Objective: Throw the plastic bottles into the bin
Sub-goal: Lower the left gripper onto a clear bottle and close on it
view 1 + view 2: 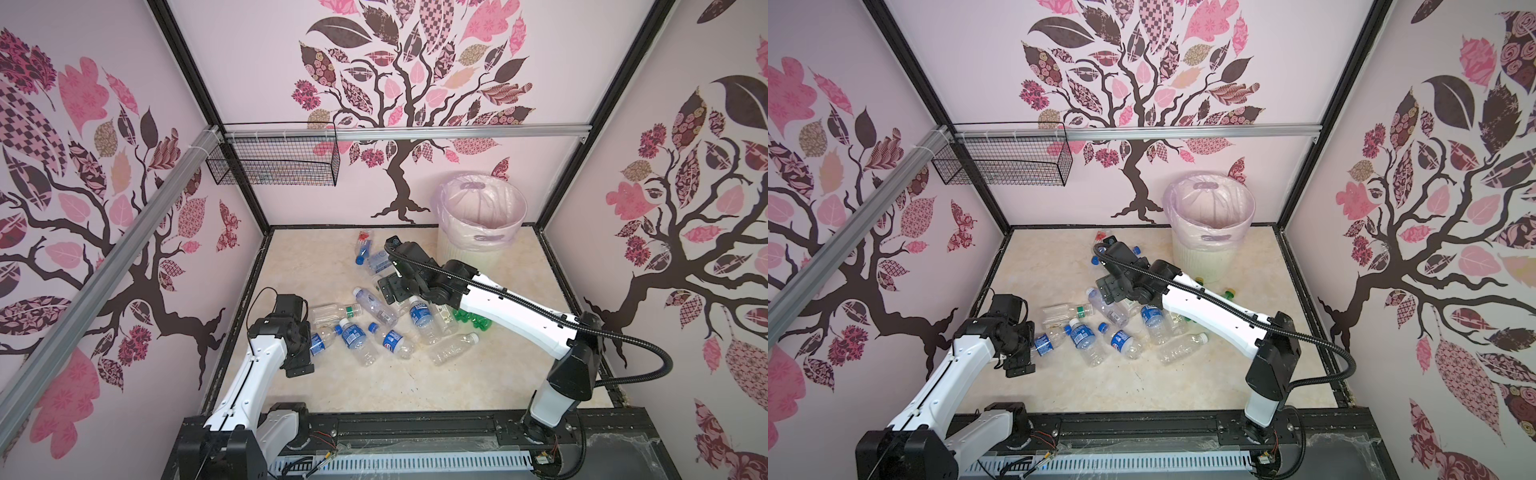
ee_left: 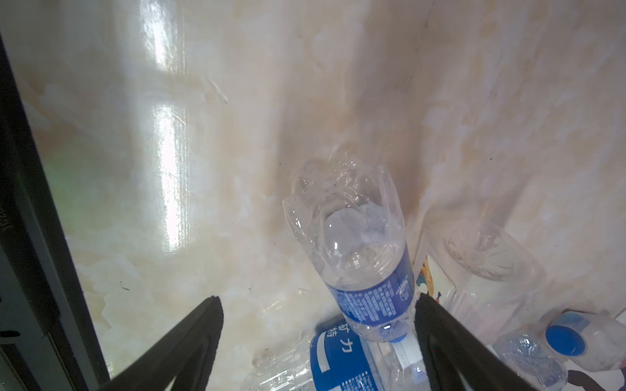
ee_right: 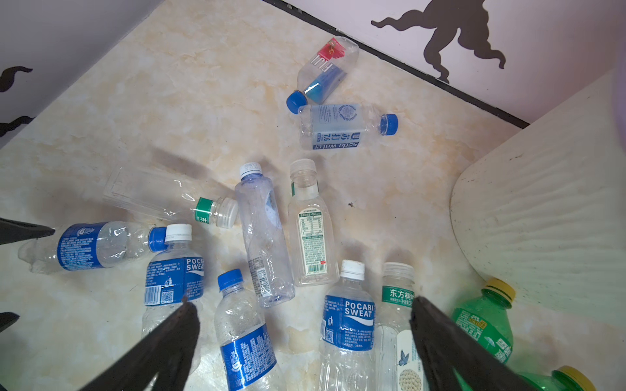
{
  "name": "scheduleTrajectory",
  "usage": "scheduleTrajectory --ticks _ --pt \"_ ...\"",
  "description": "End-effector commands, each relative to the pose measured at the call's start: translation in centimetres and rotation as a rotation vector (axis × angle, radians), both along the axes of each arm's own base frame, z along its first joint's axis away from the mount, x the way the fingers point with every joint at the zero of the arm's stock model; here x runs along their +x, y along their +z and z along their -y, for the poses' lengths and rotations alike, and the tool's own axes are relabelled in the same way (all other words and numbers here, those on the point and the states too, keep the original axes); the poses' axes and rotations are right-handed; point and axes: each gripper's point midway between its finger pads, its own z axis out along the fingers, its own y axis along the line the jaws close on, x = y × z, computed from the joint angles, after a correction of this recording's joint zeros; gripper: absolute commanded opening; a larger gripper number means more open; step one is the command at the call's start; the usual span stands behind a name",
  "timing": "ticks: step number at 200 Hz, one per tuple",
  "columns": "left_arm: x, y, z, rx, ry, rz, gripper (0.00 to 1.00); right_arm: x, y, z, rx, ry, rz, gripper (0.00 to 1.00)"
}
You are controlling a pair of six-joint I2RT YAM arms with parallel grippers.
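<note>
Many plastic bottles strewn, left claw open around one

The right gripper hung with its jaws spread wide above the plastic bottles, which lay on their sides across the marbled tabletop. Under the gap between its fingers lay a Pocari Sweat bottle and a blue-capped bottle. Farthest off, close to the back wall, a Fiji bottle lay right beside a soda water bottle. On the right, two green bottles lay just beside the ribbed wall of the bin.
</note>
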Motion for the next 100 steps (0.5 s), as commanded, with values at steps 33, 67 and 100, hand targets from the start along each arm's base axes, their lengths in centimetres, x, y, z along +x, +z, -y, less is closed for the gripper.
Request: scheduleTrajectory --ticks 33,67,100 --pt "2.9 -1.5 -0.7 -0.011 0.037 0.040 0.91 -0.8 2.2 -0.4 0.071 0.028 0.008 1.00" --pt "3.2 -2.3 -0.9 -0.009 0.053 0.015 0.83 -0.9 2.1 -0.2 0.068 0.024 0.009 0.99" --pt "2.9 -3.1 -1.1 0.002 0.054 -0.014 0.82 -0.9 1.8 0.1 0.068 0.022 0.018 0.99"
